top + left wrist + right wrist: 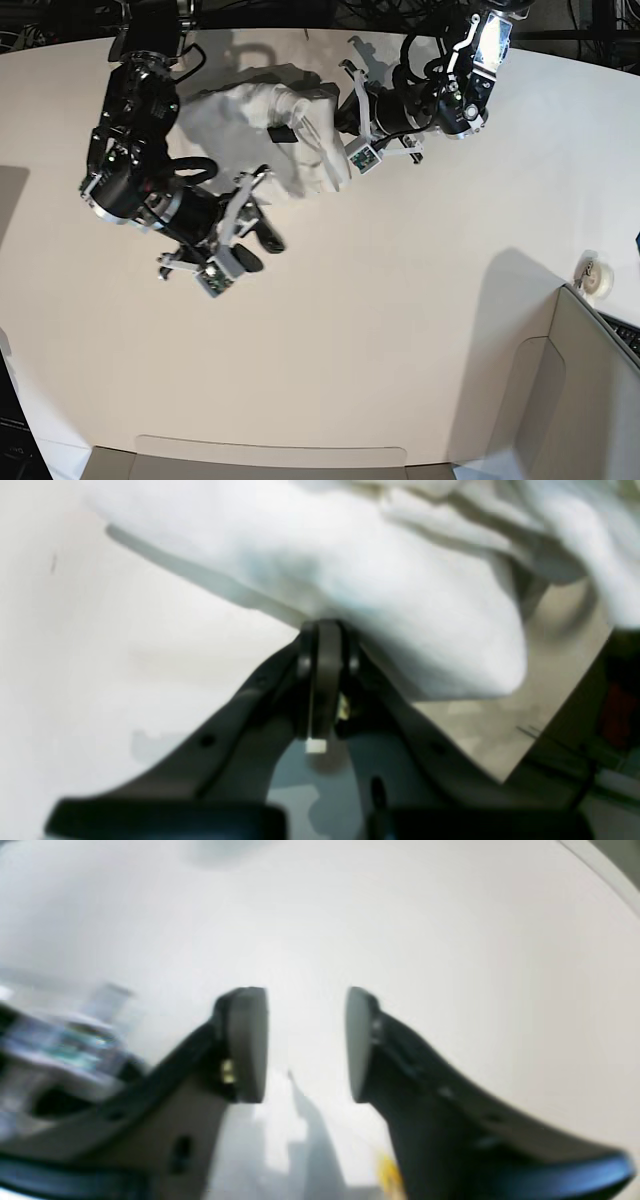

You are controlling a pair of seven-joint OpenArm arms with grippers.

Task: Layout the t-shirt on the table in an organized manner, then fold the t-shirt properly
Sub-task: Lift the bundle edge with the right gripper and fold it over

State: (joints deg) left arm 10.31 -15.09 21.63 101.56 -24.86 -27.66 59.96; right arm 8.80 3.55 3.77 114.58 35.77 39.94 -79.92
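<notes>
The t-shirt [262, 118] lies crumpled in a white heap at the far middle of the table [400, 330]. My left gripper [353, 109] reaches in from the right and is shut on a fold of it. In the left wrist view the closed fingertips [325, 635] pinch the edge of the t-shirt [380, 580], which bulges just beyond them. My right gripper [263, 232] hovers over bare table just in front of the heap, apart from the cloth. In the right wrist view that gripper [306, 1040] is open, with nothing but the white table [450, 930] between its pads.
A grey-beige box panel [590, 380] stands at the near right corner, and a small white roll [598, 278] sits beside its top edge. A beige flap [270, 462] lies along the near edge. The table's curved rim [605, 870] shows at the right wrist view's top right.
</notes>
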